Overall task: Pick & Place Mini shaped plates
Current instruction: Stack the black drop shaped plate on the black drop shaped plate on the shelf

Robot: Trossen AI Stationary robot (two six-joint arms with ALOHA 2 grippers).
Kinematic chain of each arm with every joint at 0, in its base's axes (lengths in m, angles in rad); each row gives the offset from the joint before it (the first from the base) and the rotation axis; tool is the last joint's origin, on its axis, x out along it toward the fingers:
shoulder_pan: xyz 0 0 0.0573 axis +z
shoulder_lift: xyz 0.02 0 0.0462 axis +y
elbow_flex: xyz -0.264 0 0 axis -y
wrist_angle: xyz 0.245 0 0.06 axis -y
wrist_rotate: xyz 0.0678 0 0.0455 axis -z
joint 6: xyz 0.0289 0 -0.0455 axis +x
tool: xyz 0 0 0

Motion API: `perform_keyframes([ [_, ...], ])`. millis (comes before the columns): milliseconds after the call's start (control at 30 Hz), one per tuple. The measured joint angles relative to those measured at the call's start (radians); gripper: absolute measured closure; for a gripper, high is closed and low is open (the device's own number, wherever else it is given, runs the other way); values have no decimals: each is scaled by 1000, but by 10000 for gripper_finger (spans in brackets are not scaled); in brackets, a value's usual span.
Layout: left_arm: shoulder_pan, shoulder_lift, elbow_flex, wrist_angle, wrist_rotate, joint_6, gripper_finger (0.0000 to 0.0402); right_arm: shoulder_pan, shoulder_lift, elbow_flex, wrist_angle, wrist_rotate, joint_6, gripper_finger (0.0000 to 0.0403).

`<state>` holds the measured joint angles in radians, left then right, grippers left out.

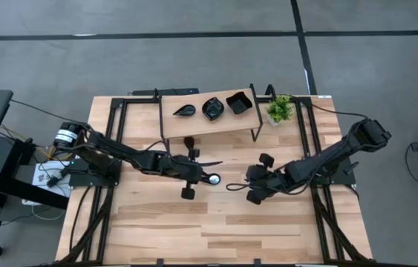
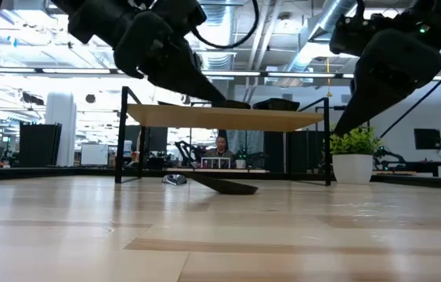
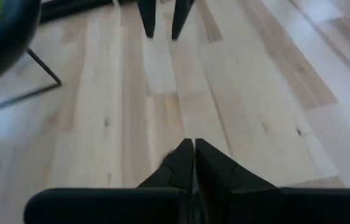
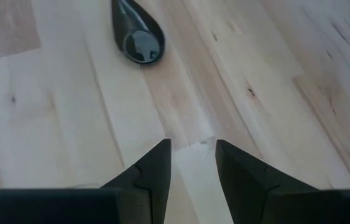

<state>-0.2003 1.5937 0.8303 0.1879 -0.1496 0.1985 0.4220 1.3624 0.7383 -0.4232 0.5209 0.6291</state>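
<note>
Five mini shaped plates show. Three sit in a row on the small raised shelf (image 1: 209, 122) at 12 o'clock on the table (image 1: 216, 230): a teardrop plate (image 1: 185, 110), a scalloped round plate (image 1: 212, 108) and a square plate (image 1: 238, 102). The fourth, a leaf plate (image 4: 136, 34), and the fifth lie on the tabletop near the centre, in front of the shelf. One potted plant (image 1: 279, 110) stands at 1 o'clock beside the shelf. The left gripper (image 3: 193, 163) hangs almost over the leaf plate, its fingers pressed together on nothing. The right gripper (image 4: 192, 163), at 3 o'clock of it, holds its fingers apart and empty above bare wood.
</note>
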Motion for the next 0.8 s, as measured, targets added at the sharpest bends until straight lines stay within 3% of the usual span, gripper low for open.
perform_keyframes([
  [467,0,138,0,79,32,-72,296,37,0,0,14,-2,24,280],
  [800,-1,235,0,158,69,-43,288,36,0,0,11,-2,24,280],
])
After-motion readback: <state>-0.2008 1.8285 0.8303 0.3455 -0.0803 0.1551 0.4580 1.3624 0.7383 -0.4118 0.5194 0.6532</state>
